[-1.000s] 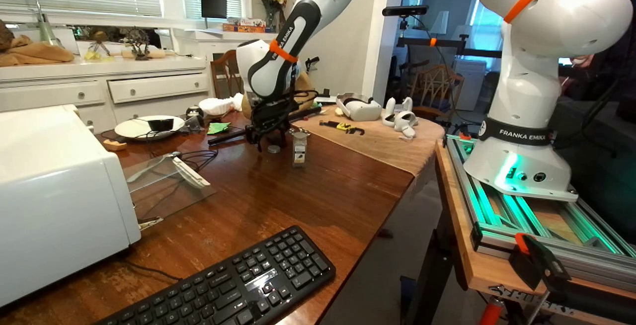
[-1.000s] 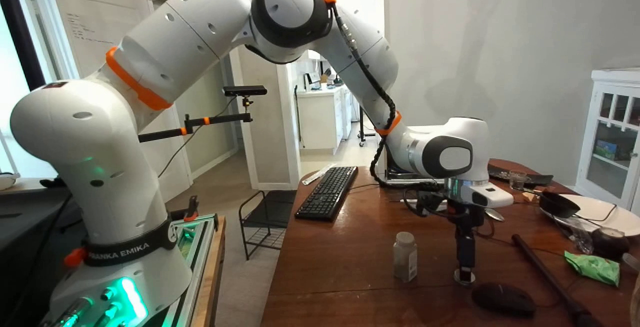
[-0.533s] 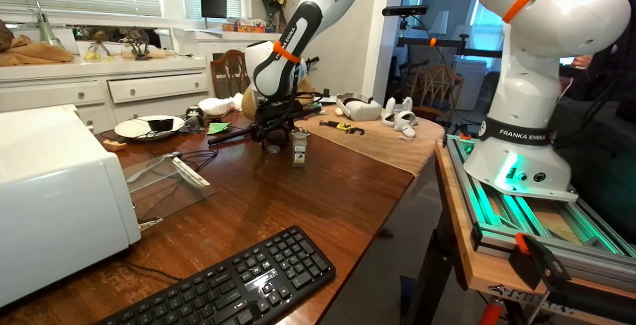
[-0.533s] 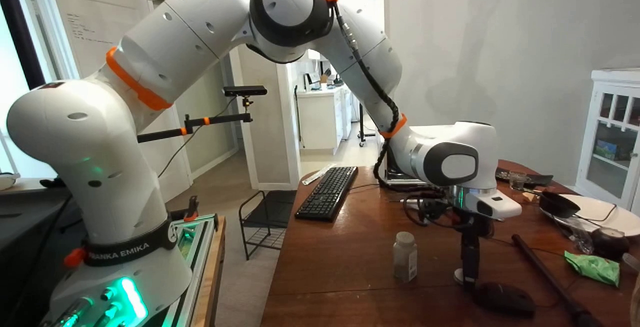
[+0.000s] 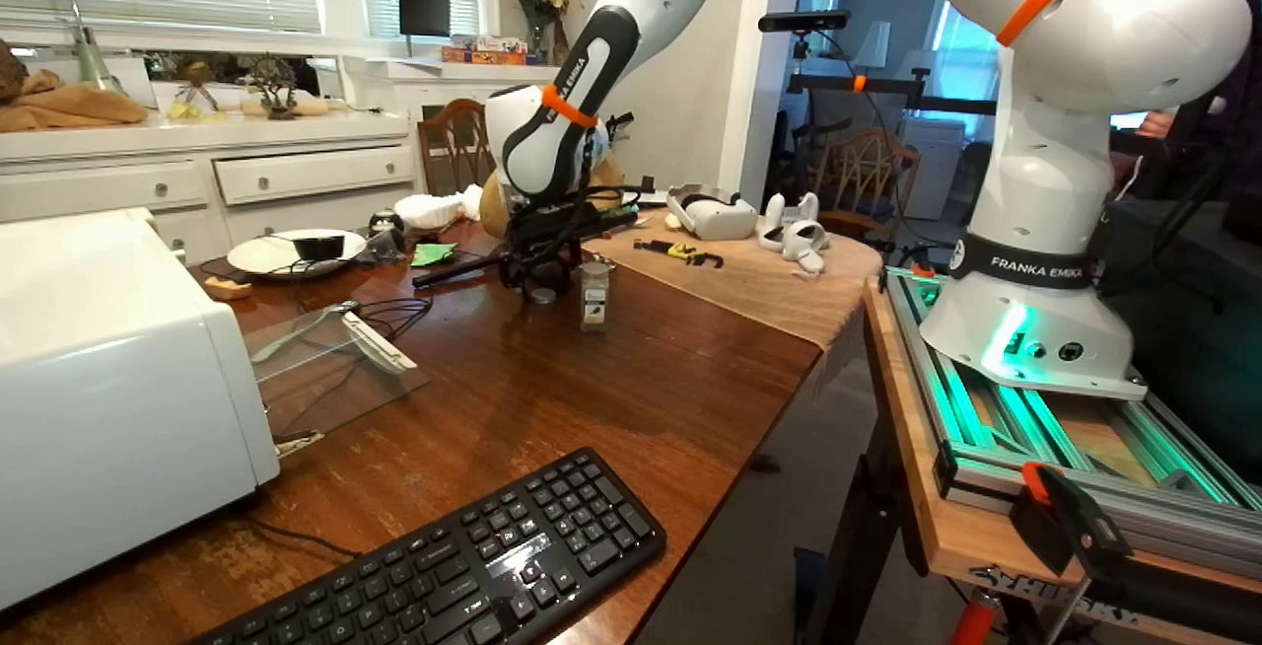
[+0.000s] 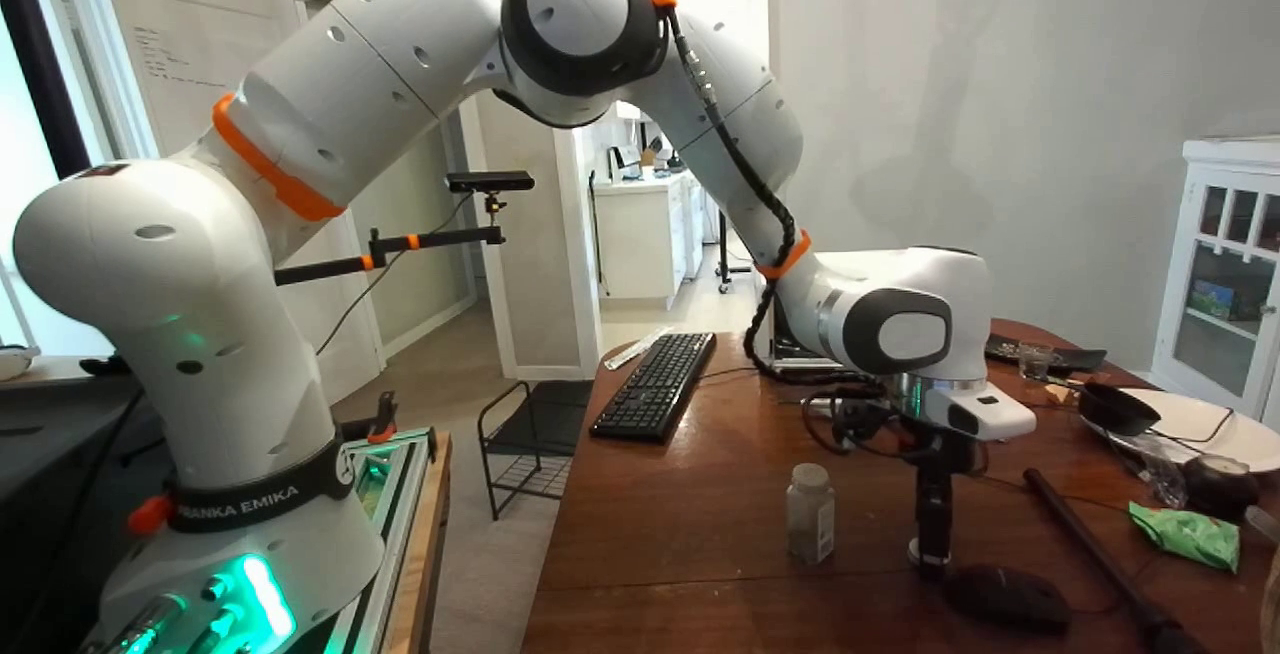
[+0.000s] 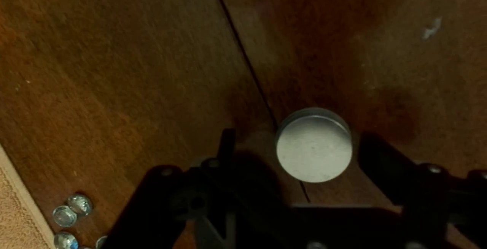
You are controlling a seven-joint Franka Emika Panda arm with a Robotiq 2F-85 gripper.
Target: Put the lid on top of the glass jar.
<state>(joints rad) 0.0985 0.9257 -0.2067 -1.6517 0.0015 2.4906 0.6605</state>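
The lid (image 7: 314, 148) is a round silver disc lying flat on the wooden table. It also shows as a small disc in both exterior views (image 5: 542, 297) (image 6: 914, 552), partly hidden by a finger in the latter. My gripper (image 7: 298, 146) is open, with one finger on each side of the lid and a gap on both sides. Its tip is low at the lid in an exterior view (image 6: 932, 559). The glass jar (image 6: 810, 514) is small, clear and upright with a label, standing a short way from the lid; it shows in both exterior views (image 5: 595, 300).
A black mouse (image 6: 1005, 597) lies close beside the gripper. A black rod (image 6: 1100, 554) and a green packet (image 6: 1185, 536) lie further off. A keyboard (image 5: 473, 556) and a white appliance (image 5: 118, 389) stand on the table. Glass beads (image 7: 80, 204) lie near a tan cloth (image 7: 19, 203).
My hand has shifted slightly, first away and then a little back, and its fingers are now around the lid. The lid and the jar have not moved.
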